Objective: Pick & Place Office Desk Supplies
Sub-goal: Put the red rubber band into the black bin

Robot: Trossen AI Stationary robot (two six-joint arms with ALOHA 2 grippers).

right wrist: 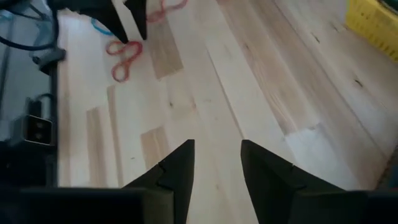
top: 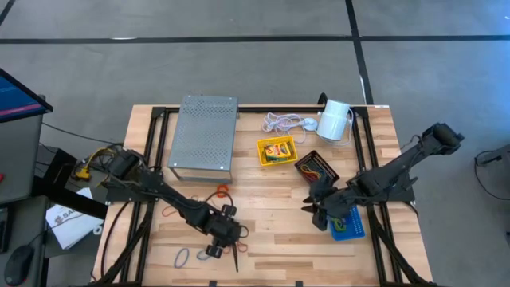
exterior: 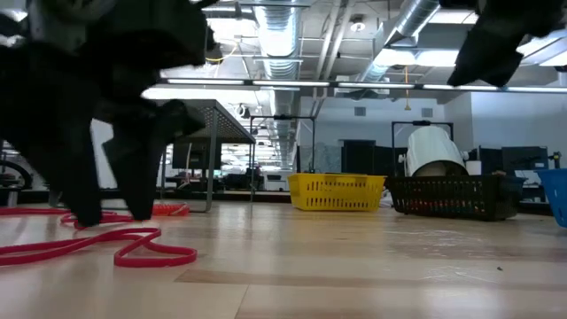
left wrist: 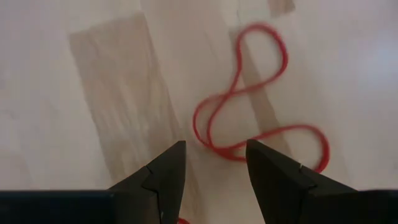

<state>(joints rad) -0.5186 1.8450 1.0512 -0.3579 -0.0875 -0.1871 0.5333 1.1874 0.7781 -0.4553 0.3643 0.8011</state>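
Tabletop (top: 271, 231) of pale wooden planks, grey floor (top: 239, 72) around it.

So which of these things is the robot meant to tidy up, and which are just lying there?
For the job:
red rubber band under the left gripper
grey rubber band
yellow tray with a crayon box
black mesh tray
blue tray by the right gripper

Just lying about:
white cord
white cylinder
grey perforated metal box

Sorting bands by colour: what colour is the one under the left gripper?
Red rubber band; clearest in the left wrist view.
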